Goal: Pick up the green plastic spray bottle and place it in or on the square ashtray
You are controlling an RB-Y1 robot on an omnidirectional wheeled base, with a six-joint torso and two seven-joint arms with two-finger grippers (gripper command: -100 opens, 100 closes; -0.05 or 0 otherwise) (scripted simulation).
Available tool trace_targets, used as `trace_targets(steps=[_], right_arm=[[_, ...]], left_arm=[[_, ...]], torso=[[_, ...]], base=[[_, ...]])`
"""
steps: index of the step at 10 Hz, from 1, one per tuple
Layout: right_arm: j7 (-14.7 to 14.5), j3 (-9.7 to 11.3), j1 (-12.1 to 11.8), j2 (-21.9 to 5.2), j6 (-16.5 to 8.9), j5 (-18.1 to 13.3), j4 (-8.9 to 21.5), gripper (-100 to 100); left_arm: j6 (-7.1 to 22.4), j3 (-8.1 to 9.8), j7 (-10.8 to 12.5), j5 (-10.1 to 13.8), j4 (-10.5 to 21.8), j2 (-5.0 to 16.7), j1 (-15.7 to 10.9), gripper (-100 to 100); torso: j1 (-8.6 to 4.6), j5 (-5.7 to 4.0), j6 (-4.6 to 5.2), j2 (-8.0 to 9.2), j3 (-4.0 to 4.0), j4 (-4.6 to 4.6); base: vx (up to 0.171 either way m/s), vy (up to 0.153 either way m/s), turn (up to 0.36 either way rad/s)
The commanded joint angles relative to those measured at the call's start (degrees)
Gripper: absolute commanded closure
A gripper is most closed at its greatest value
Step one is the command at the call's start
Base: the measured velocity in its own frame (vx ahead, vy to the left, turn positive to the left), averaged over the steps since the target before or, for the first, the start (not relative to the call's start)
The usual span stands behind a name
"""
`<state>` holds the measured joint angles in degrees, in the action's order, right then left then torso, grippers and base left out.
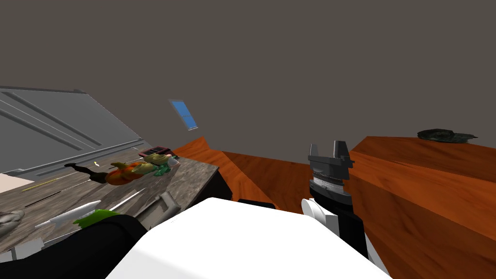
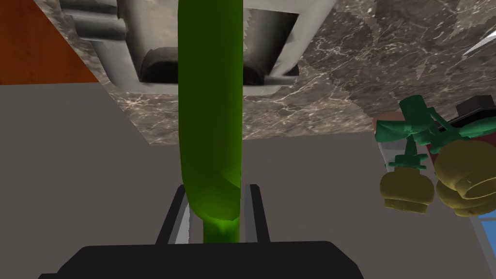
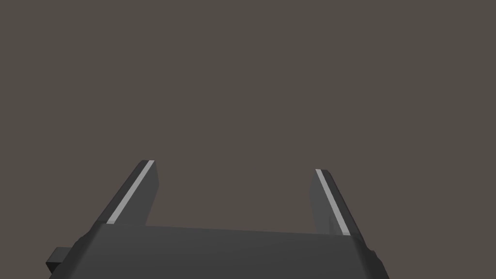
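Observation:
My left gripper (image 2: 218, 193) is shut on the green spray bottle (image 2: 210, 111), whose long body runs out from between the fingers (image 2: 180, 223). Just beyond the bottle's far end a grey square ashtray (image 2: 278, 46) with rounded notches sits on the marble-patterned table (image 2: 339, 87), close to the table's edge. In the head view a bit of the green bottle (image 1: 94, 216) shows above my dark left arm, with the ashtray (image 1: 164, 201) to its right. My right gripper (image 1: 329, 151) is raised at mid-right, open, with nothing between its fingers (image 3: 131, 193).
An orange-and-green pumpkin ornament (image 1: 131, 172) and a red-and-black box (image 1: 155, 152) lie farther along the table. White blade-like objects (image 1: 72, 213) rest near the bottle. Orange wooden surfaces (image 1: 416, 193) stand to the right, one bearing a dark lump (image 1: 445, 135).

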<state>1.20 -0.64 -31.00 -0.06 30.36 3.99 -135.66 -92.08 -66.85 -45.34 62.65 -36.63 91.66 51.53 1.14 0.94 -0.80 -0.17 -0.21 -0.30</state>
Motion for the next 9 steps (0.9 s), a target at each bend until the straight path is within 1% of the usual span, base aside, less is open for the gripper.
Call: trace_targets(steps=[1,5,6,7,9], right_arm=[[0.0,0.0,0.0,0.0,0.0,0.0,0.0,0],[0.0,0.0,0.0,0.0,0.0,0.0,0.0,0],[0.0,0.0,0.0,0.0,0.0,0.0,0.0,0],[0.0,0.0,0.0,0.0,0.0,0.0,0.0,0],[0.0,0.0,0.0,0.0,0.0,0.0,0.0,0]], left_arm=[[-2.3,0.28,-0.4,0.7,-0.7,0.9,0.1,100],[-7.2,0.76,-0.6,1.4,-1.4,2.0,0.1,100],[-6.4,0.67,-0.8,1.5,-1.7,2.0,0.4,100],[-6.7,0.69,-0.9,1.6,-1.8,2.0,0.4,-100],[-6.7,0.69,-0.8,1.6,-1.8,2.0,0.4,-100]], torso=[[0.0,0.0,0.0,0.0,0.0,0.0],[0.04,-0.01,0.04,0.26,0.17,0.09],[0.06,0.0,0.06,0.32,0.2,0.1],[0.09,0.02,0.04,0.43,0.27,0.12],[0.11,0.03,0.03,0.54,0.33,0.15]], base=[[0.082,-0.015,0.038],[0.055,-0.007,0.028],[0.018,0.001,-0.001],[0.0,0.0,0.0],[0.0,0.0,0.0]])
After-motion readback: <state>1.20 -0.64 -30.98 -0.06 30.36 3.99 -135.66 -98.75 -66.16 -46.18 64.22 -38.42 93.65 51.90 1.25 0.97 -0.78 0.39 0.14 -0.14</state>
